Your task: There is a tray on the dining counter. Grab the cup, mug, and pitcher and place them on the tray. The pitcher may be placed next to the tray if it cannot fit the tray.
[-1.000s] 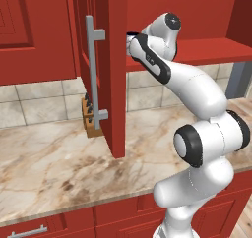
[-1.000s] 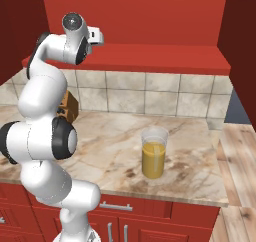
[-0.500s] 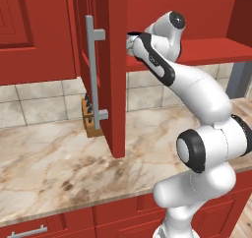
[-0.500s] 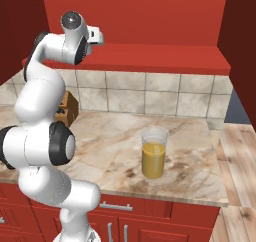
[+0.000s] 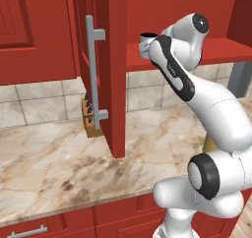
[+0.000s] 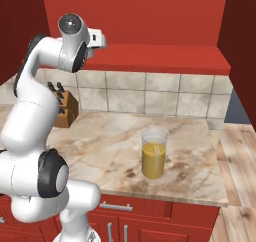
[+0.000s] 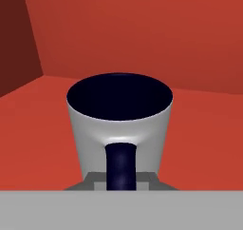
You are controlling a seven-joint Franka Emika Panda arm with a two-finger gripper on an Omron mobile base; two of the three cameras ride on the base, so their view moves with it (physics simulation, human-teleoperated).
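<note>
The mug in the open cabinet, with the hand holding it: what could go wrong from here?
1. The mug faces the hand with its dark handle; the fingers hold the handle alone, so the mug could tilt or slip.
2. The open cabinet door stands right beside the arm; pulling back carelessly could strike it.
3. The pitcher of orange liquid stands on the counter below; a dropped mug or a low swing might knock it over.

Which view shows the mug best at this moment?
The hand view: the mug is held upright in the gripper, dark handle facing the camera. The left base view catches its dark rim beside the arm. The right base view does not help.
</note>
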